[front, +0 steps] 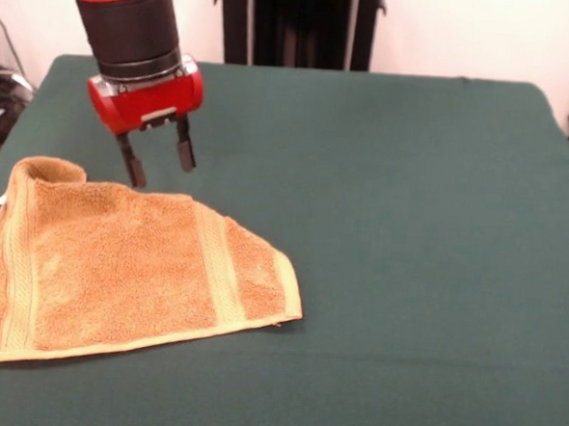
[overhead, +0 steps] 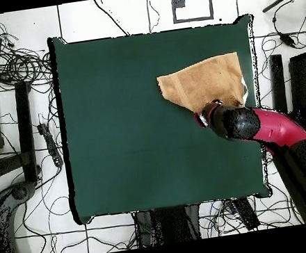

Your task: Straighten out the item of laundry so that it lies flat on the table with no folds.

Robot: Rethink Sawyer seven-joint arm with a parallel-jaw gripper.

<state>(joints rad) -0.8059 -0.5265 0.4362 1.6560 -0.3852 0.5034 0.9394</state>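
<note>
Towel [front: 126, 271]: an orange-tan terry cloth lying at one side of the green table [front: 406, 278], close to the table's side edge, with part of it reaching that edge. In the overhead view the towel [overhead: 206, 82] sits near a corner of the table [overhead: 127, 122].

Near edge: the hem runs along the front in an almost straight line and ends in a rounded corner. A paler woven band crosses the cloth just inside that corner; a second band runs along the opposite side.

Middle: the pile lies mostly flat. The outline is not square; one side tapers on a slant, which suggests a portion is folded under.

Far edge: one corner is curled over into a small roll.

Gripper [front: 159, 163]: it hangs just beyond the far edge, beside the rolled corner. The two fingers [front: 133, 165] stand apart almost fully open and hold nothing.

Handling, as judged: the cloth is light, soft and limp. It will drape and drag on the felt rather than slide freely. Pinch the rolled corner or a hem, where the fabric is thickest, and pull outward.
</note>
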